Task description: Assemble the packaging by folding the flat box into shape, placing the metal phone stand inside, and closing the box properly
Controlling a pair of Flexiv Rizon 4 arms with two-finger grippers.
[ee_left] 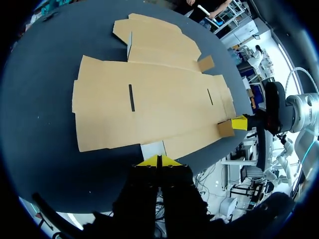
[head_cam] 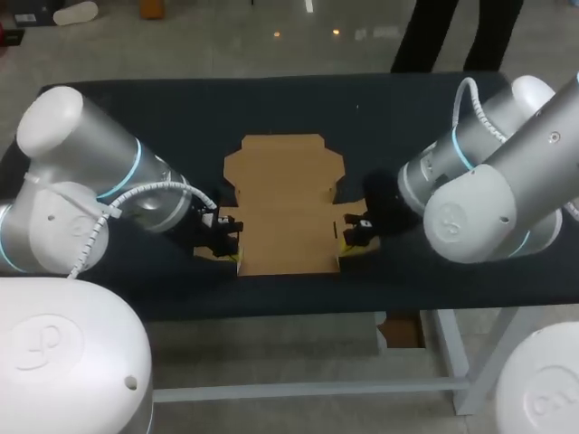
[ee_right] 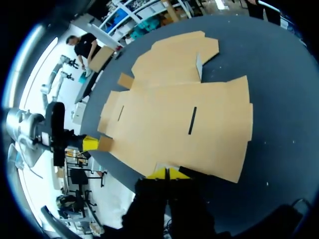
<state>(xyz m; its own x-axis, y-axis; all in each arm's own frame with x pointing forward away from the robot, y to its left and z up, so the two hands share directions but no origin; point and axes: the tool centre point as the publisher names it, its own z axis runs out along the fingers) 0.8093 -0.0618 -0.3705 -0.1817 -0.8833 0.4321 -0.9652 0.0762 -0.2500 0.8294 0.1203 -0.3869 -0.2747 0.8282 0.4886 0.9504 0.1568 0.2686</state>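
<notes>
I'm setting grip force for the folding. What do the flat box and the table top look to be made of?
Box: thin cardboard, matte tan, judging by its cut slots, tabs and fold lines. Table top: a dark, dull cover, probably cloth or a soft mat, since it shows no glare; the exact material is unclear.

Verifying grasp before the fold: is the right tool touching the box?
Touching. In the left wrist view the right tool has its yellow tip on the small corner tab of the box, with no gap between them.
</notes>
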